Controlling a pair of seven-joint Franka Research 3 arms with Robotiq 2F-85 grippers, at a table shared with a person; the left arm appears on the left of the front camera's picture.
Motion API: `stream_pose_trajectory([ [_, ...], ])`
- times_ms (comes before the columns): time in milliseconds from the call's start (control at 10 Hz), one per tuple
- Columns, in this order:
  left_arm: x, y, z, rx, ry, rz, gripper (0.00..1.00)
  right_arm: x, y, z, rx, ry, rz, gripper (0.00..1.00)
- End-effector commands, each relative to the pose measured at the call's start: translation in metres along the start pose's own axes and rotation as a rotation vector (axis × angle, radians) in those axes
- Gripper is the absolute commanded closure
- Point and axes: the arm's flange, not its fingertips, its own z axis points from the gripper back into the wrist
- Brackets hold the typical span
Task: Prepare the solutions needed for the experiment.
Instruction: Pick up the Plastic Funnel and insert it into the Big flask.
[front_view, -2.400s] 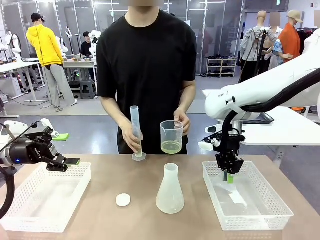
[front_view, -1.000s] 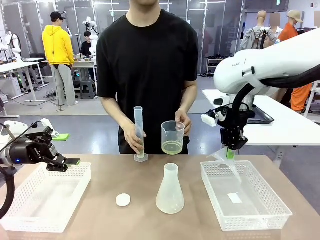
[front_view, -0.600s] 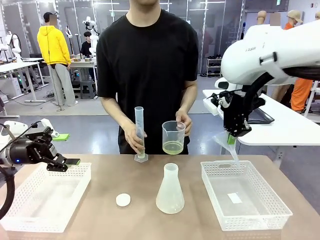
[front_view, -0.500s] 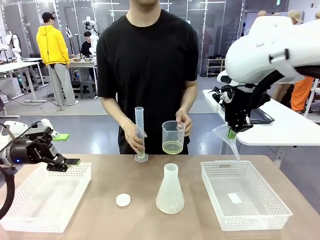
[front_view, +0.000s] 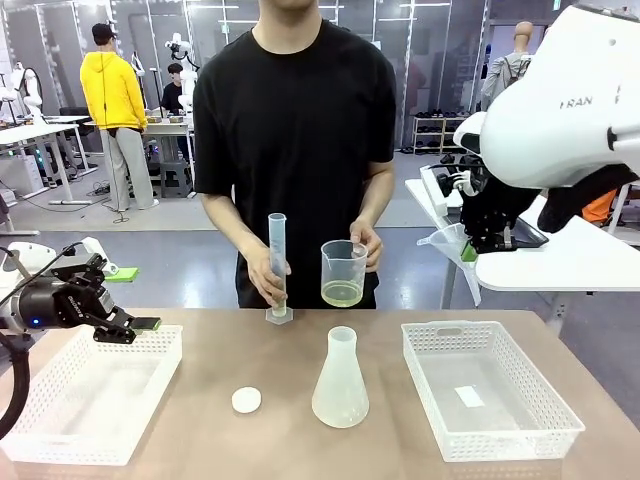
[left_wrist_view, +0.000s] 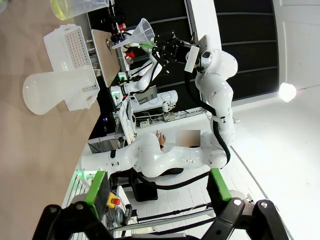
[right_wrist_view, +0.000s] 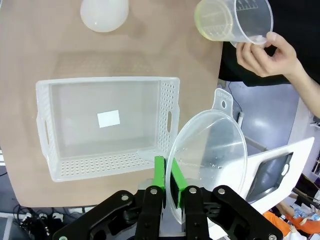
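A pale yellow solution (front_view: 342, 293) lies shallow in a clear beaker (front_view: 343, 268) that the person's hand holds above the table's far edge. Their other hand steadies a graduated cylinder (front_view: 277, 265) standing on the table. An empty conical flask (front_view: 340, 380) stands mid-table. My right gripper (front_view: 468, 252) hangs high over the right basket's far side, shut on the rim of a clear funnel (front_view: 447, 242). In the right wrist view the gripper (right_wrist_view: 167, 176) pinches the funnel (right_wrist_view: 212, 150), with the beaker (right_wrist_view: 233, 20) beyond. My left gripper (front_view: 135, 324) hovers open over the left basket; its fingers (left_wrist_view: 97, 186) hold nothing.
A white mesh basket (front_view: 40, 440) sits at the left and another (front_view: 560, 425) at the right with a white label inside. A small white cap (front_view: 246, 400) lies to the left of the flask. A white table stands behind at the right.
My right arm has lifted the funnel out of the right basket and raised it up and to the right, tilting it sideways. The left arm and the person's hands have stayed put.
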Motion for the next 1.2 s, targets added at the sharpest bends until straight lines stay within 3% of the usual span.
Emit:
stream_pose_trajectory([
  [0,0.001,-0.003,-0.001,-0.015,-0.004,-0.005,0.0,0.001,-0.01,-0.001,0.029,0.008,0.014,1.0],
  [300,0.001,-0.003,-0.001,-0.015,-0.004,-0.005,0.0,0.001,-0.01,-0.001,0.029,0.008,0.014,1.0],
  [400,0.001,-0.003,-0.001,-0.015,-0.004,-0.005,0.0,0.0,-0.004,-0.004,0.019,-0.002,0.013,0.94],
  [800,0.001,-0.003,-0.001,-0.015,-0.004,-0.005,0.0,0.061,0.001,0.009,-0.152,-0.125,0.197,0.94],
  [1100,0.001,-0.003,-0.001,-0.015,-0.004,-0.005,0.0,0.096,0.012,0.018,-0.214,-0.292,0.27,0.94],
])
